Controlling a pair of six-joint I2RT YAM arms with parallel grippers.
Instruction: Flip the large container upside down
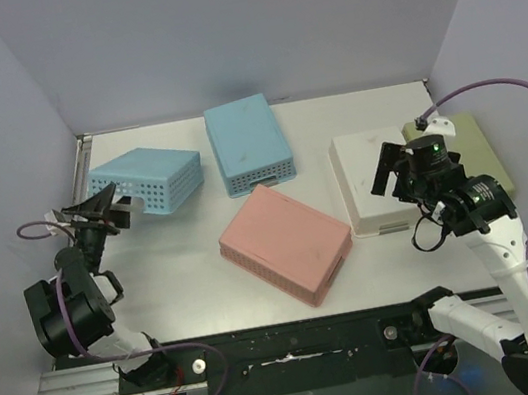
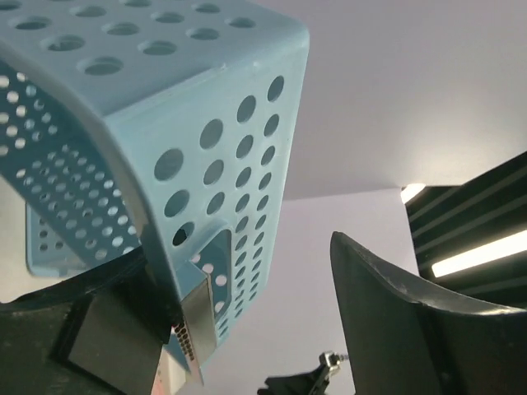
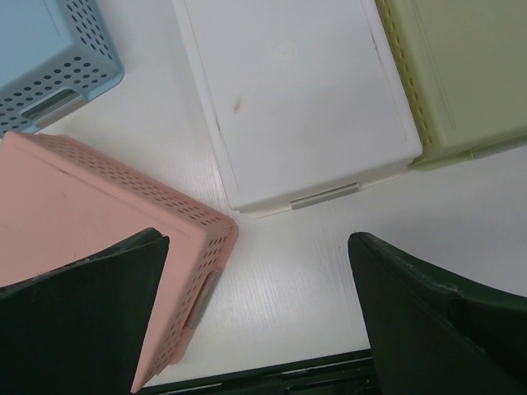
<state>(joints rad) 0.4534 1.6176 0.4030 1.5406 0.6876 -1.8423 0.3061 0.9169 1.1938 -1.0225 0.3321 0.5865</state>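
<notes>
Left gripper: spread apart, one finger just at the handle of the large blue container. Is bottom up but still tilted, near side raised, near the far left corner of the table. Right gripper: spread wide, hovers above the white container.

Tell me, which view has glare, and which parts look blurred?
Top external: evenly lit, sharp, only soft shadows beside the pink basket. Left wrist: blue basket very close, light strips glare at right. Right wrist: white basket sharp, dark fingers slightly soft.
</notes>
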